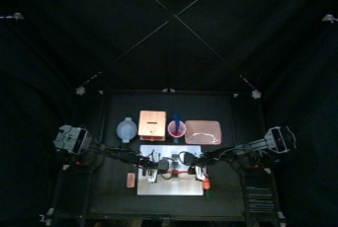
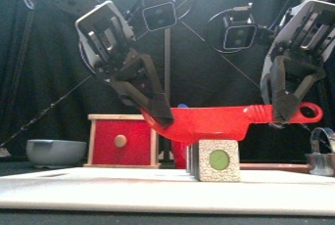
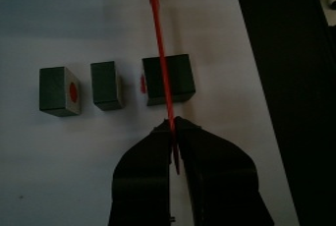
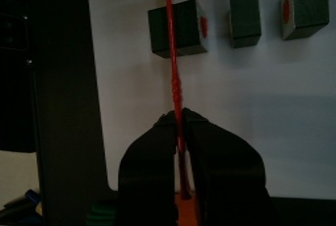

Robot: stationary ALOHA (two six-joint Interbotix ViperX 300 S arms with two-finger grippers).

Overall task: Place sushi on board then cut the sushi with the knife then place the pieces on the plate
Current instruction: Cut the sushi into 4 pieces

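- The knife (image 2: 216,121) is clamped at both ends: left fingers (image 3: 210,161) on the blade tip, right fingers (image 4: 217,161) on the handle.
- It lies across the biggest sushi block (image 3: 182,78) (seemingly touching its top) on the board (image 3: 79,24).
- Two smaller pieces (image 3: 105,84) stand beside it.

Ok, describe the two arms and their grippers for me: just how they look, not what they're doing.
The left arm and right arm are black jointed links. The left gripper and right gripper each have two long jaws tapering to a tip, grey on the outer faces, black in the wrist views.
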